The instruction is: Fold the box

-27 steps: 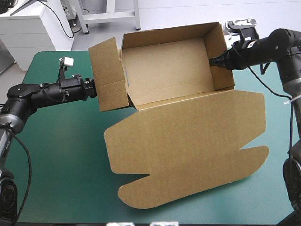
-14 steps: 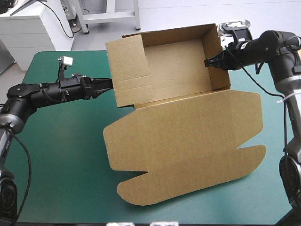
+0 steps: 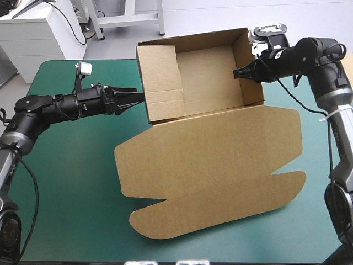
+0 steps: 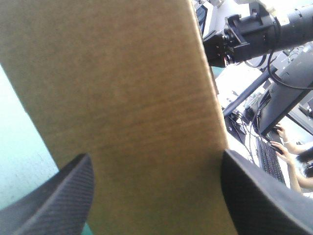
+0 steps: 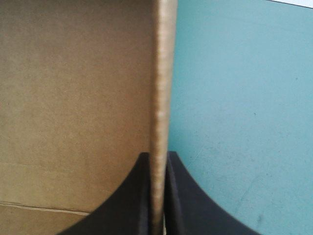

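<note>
Box brown, sits mid-table: open tray on the far half, lid flat on the cover toward the near edge. Inside the tray only bare board floor shows, plus one black finger of the right gripper. Right gripper is pressed together on the tray's right wall, top edge pinched, one finger inside and one outside; the right wrist view shows the board edge running up between the two fingers. Left gripper is spread wide, tips at the outer face of the raised left wall; probably touching, contact is hard to tell. Tray's far wall stands at about the table's far edge. Lid's rounded flaps end near the table's near edge. Open teal-green cover lies left of the lid under the left arm, with a narrower strip right of the lid.
</note>
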You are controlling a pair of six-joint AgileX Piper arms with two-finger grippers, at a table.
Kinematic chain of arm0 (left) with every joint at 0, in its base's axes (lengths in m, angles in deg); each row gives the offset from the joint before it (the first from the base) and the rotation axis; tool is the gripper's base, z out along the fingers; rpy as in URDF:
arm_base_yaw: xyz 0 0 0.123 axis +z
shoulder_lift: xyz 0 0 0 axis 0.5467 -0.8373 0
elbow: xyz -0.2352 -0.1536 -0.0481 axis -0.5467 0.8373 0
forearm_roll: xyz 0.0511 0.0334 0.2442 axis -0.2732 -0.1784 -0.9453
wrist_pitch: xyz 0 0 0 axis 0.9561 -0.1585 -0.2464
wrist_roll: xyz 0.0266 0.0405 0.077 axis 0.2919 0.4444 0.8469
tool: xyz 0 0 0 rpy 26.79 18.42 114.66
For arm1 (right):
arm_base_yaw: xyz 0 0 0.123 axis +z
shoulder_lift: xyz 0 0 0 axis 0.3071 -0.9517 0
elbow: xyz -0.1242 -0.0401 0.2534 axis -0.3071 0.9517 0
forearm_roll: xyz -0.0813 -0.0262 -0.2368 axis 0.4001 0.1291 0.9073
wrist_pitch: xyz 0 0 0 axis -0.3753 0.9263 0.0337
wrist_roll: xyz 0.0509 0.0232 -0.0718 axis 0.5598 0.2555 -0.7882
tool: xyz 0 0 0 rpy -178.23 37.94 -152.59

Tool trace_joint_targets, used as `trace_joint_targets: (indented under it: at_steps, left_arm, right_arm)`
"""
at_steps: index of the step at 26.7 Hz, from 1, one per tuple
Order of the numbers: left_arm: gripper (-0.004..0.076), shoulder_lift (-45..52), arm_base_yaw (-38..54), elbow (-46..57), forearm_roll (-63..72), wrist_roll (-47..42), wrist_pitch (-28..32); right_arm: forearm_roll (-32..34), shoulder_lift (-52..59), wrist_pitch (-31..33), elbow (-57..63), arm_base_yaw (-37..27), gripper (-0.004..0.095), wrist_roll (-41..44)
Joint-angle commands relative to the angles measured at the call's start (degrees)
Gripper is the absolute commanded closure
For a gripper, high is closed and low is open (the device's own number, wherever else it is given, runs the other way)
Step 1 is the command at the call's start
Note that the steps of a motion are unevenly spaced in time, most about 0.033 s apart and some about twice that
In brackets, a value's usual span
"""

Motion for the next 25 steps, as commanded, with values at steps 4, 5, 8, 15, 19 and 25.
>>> trace_joint_targets:
  at_steps: [4, 5, 8, 15, 19, 25]
  left_arm:
    - [0.0199, 2.0, -1.1, -4.5, 3.8, -2.5, -2.9]
    - [0.0199, 2.0, -1.5, -4.9, 3.1, -3.1, -1.9]
    - [0.0199, 2.0, -2.7, -7.4, -2.9, -7.0, 2.1]
    - [0.0214, 2.0, -10.4, -17.2, -30.5, -30.0, 16.9]
    - [0.0329, 1.9, -19.3, -22.4, -56.4, -46.9, 23.2]
    - [0.0612, 1.1, -25.1, -22.9, -62.1, -54.7, 29.8]
  right_arm:
    - [3.8, 2.7, -4.8, -1.5, 3.1, 0.0922, 3.3]
    - [4.2, 2.7, -5.1, -1.5, 3.8, 0.0922, 3.7]
    - [4.7, 2.7, -6.7, -1.5, 5.3, 0.0922, 4.8]
    - [7.7, 2.7, -9.2, -1.5, 8.1, 0.0921, 7.7]
    - [7.5, 2.7, -9.6, -1.5, 8.2, 0.0922, 8.7]
    - [6.9, 2.7, -9.3, -1.5, 8.2, 0.0922, 9.2]
